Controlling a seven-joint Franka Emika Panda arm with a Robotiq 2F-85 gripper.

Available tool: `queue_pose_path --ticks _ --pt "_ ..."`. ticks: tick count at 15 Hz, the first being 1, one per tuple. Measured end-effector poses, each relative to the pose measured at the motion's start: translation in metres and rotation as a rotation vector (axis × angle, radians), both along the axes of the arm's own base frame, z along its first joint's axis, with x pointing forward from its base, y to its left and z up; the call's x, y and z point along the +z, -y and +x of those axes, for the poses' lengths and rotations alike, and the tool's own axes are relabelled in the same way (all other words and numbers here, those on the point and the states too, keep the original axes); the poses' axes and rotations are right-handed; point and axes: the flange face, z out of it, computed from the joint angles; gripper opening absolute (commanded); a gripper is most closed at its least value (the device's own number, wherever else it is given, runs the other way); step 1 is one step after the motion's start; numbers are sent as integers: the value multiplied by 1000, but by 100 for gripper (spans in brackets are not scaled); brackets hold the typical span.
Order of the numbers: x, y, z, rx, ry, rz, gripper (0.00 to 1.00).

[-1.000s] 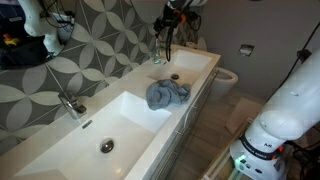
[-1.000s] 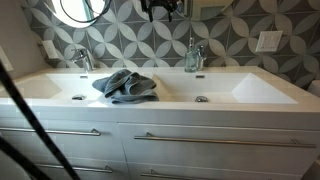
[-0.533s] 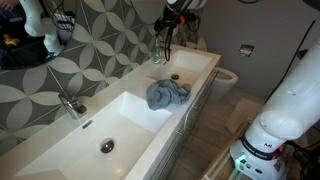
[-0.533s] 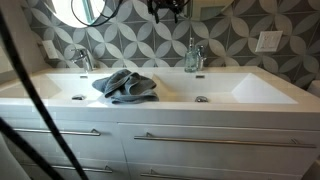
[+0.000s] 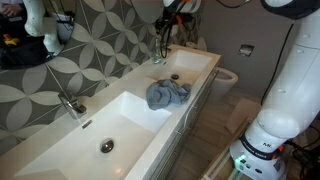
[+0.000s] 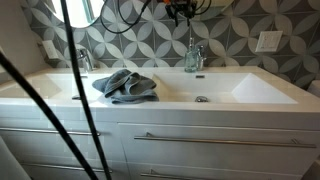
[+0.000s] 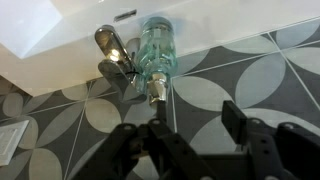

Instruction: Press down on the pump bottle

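Note:
The clear glass pump bottle (image 6: pixel 190 54) stands at the back of the white counter by a chrome faucet (image 6: pixel 198 58). It also shows in an exterior view (image 5: pixel 159 52). In the wrist view the bottle (image 7: pixel 157 48) points its pump head toward the camera, beside the faucet (image 7: pixel 115 55). My gripper (image 6: pixel 181 10) hangs high above the bottle, clear of it, at the top of both exterior views (image 5: pixel 172 8). In the wrist view its two black fingers (image 7: pixel 197 135) are spread apart and hold nothing.
A blue-grey towel (image 6: pixel 125 85) lies bunched between the two sink basins (image 5: pixel 167 94). A second faucet (image 6: pixel 82 60) stands at the other basin. A toilet (image 5: pixel 225 82) sits beyond the counter's end. Black cables (image 6: pixel 75 90) hang across an exterior view.
The gripper has moved sideways along the wall to stand nearly over the pump bottle. The arm's white body and cables have shifted in view. Bottle and towel have not moved.

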Motion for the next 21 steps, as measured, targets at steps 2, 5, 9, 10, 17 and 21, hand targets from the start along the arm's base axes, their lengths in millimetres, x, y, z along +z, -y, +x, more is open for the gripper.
queue_pose_path --ticks 2,5,9,10,17,21 --pt "-6 10 14 -6 22 3 18" --pt "-16 20 33 -8 51 12 1" --pt "-30 26 55 -8 78 6 1" --pt "-33 26 60 -7 79 6 2" --pt "-51 30 83 -4 81 8 2" --pt "-59 30 89 0 70 7 2"
